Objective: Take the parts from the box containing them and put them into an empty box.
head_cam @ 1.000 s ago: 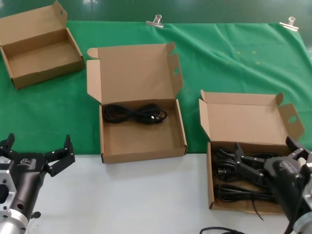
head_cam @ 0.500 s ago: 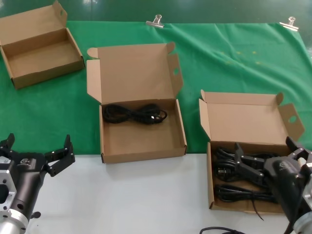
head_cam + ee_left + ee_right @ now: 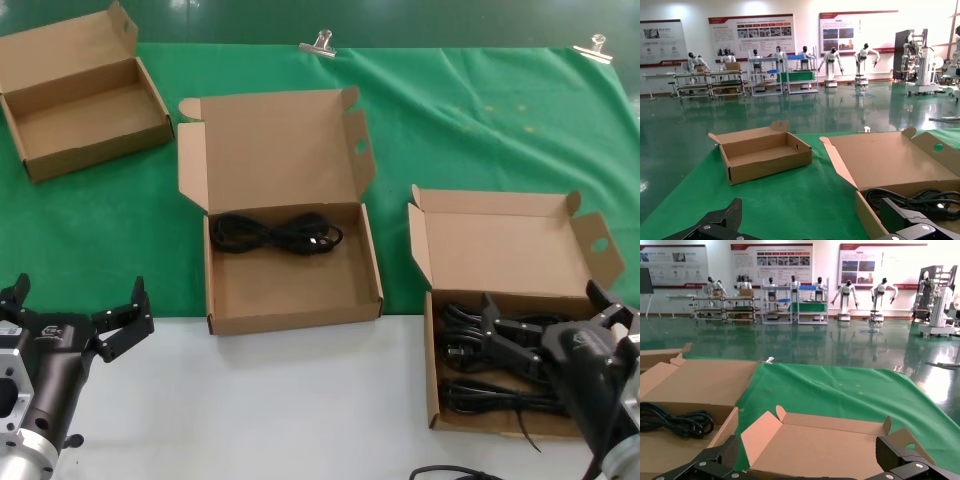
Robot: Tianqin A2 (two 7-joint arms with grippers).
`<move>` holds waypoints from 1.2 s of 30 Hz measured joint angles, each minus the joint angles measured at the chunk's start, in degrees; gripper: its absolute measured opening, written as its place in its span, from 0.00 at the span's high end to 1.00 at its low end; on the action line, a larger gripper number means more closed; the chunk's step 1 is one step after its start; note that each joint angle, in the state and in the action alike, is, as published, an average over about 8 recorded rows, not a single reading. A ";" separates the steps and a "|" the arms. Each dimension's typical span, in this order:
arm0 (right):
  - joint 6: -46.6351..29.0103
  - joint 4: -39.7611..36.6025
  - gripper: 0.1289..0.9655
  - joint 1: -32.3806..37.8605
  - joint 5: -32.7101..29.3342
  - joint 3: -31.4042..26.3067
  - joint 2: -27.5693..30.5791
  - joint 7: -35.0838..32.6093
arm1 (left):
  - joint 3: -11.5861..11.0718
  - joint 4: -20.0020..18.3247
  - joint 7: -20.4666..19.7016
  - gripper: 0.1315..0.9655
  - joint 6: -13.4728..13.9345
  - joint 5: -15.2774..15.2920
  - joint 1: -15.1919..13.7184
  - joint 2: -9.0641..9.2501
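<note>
The source box (image 3: 432, 350) with the low splayed lid stands at the right and holds several black coiled cords (image 3: 462, 345). My right gripper (image 3: 542, 302) hovers open and empty just above those cords; its wrist view shows that box's lid (image 3: 825, 450) between the open fingers (image 3: 727, 452). The box with the folded-back lid (image 3: 290, 290) stands in the middle and holds one black cord bundle (image 3: 275, 235) along its back wall, also seen in the right wrist view (image 3: 675, 422). My left gripper (image 3: 80, 298) is open and empty, low at the left over the white table.
A flatter oblong cardboard box (image 3: 85, 95) lies empty at the far left on the green cloth (image 3: 480, 120); it also shows in the left wrist view (image 3: 765, 155). Two metal clips (image 3: 318, 42) hold the cloth's far edge. The near table strip (image 3: 300, 400) is white.
</note>
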 joint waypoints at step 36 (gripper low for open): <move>0.00 0.00 0.00 0.00 0.00 0.00 0.00 0.00 | 0.00 0.00 0.00 0.00 0.00 0.00 0.00 0.00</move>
